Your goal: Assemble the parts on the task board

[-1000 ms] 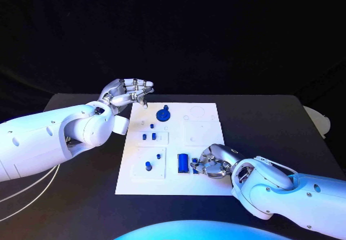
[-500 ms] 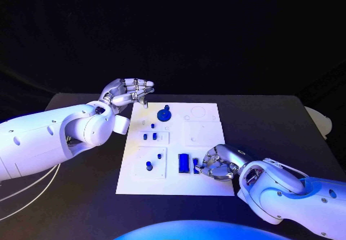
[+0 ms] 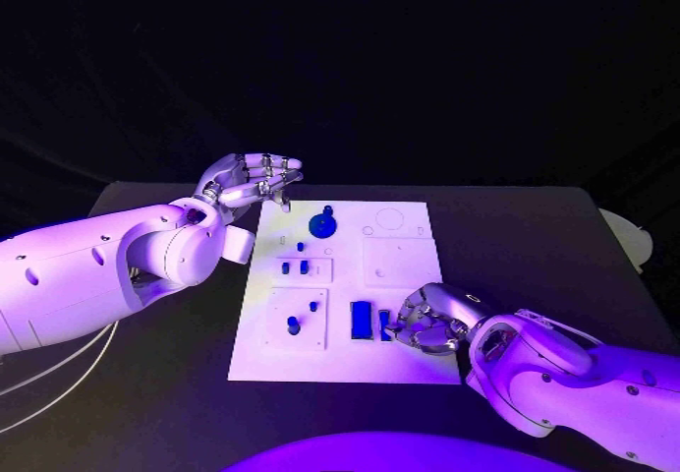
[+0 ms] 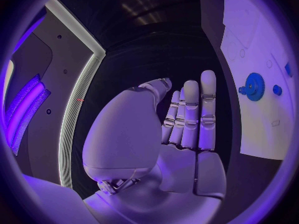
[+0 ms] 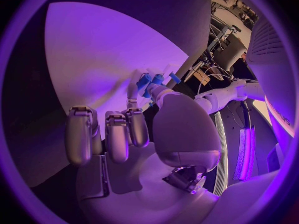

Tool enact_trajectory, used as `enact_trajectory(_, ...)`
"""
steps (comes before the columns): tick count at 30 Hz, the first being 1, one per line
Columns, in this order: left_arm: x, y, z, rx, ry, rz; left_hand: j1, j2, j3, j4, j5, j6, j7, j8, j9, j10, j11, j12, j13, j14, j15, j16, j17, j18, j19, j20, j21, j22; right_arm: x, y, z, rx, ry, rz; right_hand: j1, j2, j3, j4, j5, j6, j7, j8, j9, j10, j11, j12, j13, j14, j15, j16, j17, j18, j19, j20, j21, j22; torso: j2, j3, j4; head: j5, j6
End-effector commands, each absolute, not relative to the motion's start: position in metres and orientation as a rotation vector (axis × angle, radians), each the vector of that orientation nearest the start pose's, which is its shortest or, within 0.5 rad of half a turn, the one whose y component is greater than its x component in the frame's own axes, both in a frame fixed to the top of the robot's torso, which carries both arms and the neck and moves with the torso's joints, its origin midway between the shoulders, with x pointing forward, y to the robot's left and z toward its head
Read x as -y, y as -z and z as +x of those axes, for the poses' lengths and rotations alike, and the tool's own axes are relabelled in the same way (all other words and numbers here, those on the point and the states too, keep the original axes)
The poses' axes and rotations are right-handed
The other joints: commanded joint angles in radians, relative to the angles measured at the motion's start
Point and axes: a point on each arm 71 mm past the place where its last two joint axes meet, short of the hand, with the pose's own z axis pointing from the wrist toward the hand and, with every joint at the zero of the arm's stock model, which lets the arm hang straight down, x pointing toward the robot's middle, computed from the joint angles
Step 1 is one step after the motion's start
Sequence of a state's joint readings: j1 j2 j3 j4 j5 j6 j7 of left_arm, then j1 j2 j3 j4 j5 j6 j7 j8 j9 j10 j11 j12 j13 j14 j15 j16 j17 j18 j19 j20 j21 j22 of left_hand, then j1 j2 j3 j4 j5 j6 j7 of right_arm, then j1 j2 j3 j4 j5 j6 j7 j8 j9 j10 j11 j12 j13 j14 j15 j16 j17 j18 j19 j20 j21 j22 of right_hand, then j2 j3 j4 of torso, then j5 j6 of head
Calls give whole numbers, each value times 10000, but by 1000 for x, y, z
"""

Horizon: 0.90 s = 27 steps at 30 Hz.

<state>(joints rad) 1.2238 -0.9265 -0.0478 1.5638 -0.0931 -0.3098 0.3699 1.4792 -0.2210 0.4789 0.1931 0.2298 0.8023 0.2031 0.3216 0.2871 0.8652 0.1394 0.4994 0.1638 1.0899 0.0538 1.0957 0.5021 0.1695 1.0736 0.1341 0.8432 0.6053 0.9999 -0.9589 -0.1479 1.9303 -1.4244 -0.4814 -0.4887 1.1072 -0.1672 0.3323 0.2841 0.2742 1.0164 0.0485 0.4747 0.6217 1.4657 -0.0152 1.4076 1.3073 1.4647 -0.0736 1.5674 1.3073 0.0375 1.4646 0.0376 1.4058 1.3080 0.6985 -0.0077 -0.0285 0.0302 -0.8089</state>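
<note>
The white task board [image 3: 404,265] lies in the middle of the table. A blue gear [image 3: 323,226] stands at its far end, and the left wrist view shows the gear [image 4: 252,87] on the board [image 4: 261,129]. Small blue pegs [image 3: 294,266] stand mid-left, and another peg [image 3: 294,324] stands near-left. A blue block [image 3: 362,321] and a narrow blue piece [image 3: 384,324] sit at the near middle. My right hand [image 3: 429,320] hovers over the board with curled fingers, fingertips beside the narrow piece; blue pieces [image 5: 152,79] lie just past its fingertips [image 5: 137,119]. My left hand [image 3: 253,182] hovers empty off the board's far left corner.
The black table [image 3: 538,236] stretches to the right of the board. A pale round object [image 3: 634,236] sits at the table's right edge. Thin cables [image 3: 57,379] hang under my left arm.
My right hand has drawn back a little towards the board's near right, uncovering the narrow blue piece. The left hand has stayed put.
</note>
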Motion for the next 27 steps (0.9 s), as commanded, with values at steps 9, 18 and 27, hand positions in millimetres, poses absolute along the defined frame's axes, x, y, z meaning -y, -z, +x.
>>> enact_trajectory(9, -236, 165, 483, -14324, 15003, -10168, -67, 41, 64, -15, 13, -61, 29, 38, -16, -84, -8, 31, -10, -85, 4, 65, -7, 156, -31, 28, -63, -9, 160, 268, 345, -19824, -6541, 995, 373, -73, -121, -60, -140, 24, 11, -28, 10, 322, -59, 71, 1650, 1061, -64, 34, 2635, -76, 594, -75, 24, 2231, -1, -6, -8, 46, -62)
enact_trajectory(18, -236, 165, 483, -14322, 15002, -10167, -67, 41, 64, -15, 13, -61, 29, 38, -16, -84, -8, 31, -10, -85, 4, 65, -7, 156, -31, 28, -63, -9, 162, 270, 351, -19507, -6193, 1131, 566, 43, -91, -30, -182, 50, -3, -20, 6, 334, -71, 92, 1665, 1061, -73, 34, 2635, -79, 600, -82, 43, 2236, -2, 4, -10, 49, -34)
enact_trajectory(27, -236, 165, 483, -14323, 14996, -10170, -67, 41, 64, -15, 13, -61, 29, 38, -16, -84, -8, 31, -10, -85, 4, 65, -7, 156, -31, 28, -63, -9, 161, 270, 354, -19317, -6258, 1133, 563, 71, -111, 15, -204, 67, 1, -12, 6, 340, -70, 101, 1672, 1061, -74, 34, 2635, -80, 602, -84, 48, 2237, -2, 0, -1, 54, -7)
